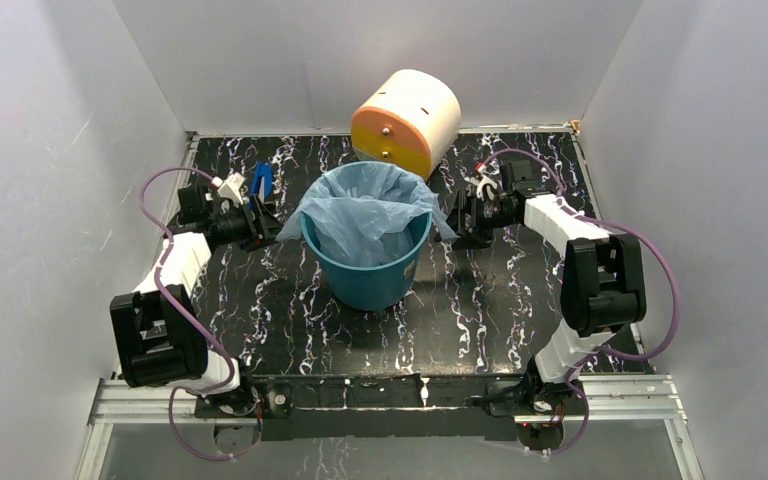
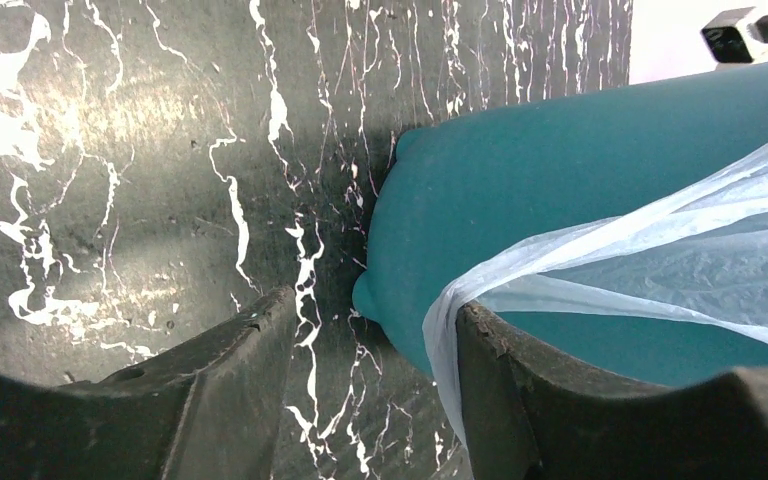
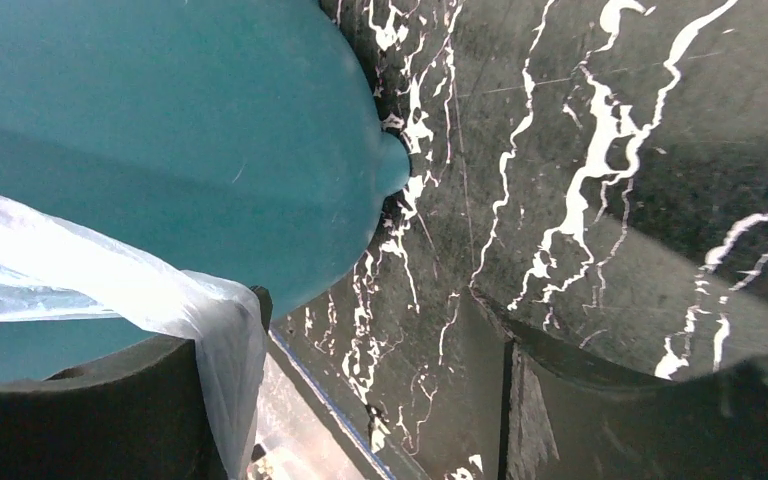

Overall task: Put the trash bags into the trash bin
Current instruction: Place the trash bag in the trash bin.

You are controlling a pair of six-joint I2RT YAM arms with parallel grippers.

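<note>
Here's the black marbled table (image 1: 520,300), and dead centre on it stands the bin (image 1: 370,275), upright, mouth wide to the camera. Left arm (image 1: 175,290) reaches in on the bin's left, right arm (image 1: 585,270) on its right, both bent low and level with the rim. Behind the bin, the cream-and-orange drum (image 1: 407,120) lies on its side, close to the back of the rim.

Now the bag (image 1: 365,205): it's down inside the bin, pale blue and crinkled, its mouth spread over the side rim (the front rim shows bare teal). A flap runs out past the rim on each side.

Left gripper (image 1: 265,225) sits just left of the bin, jaws apart, with table showing in the gap. The left flap lies over the tip of the finger (image 2: 520,400) nearest the bin, draped, not pinched. Right gripper (image 1: 457,222), just right of the bin, is spread too, and the other flap hangs over its bin-side finger (image 3: 80,410). A small foot (image 3: 392,165) juts from the bin's base, below the spread fingers.
</note>
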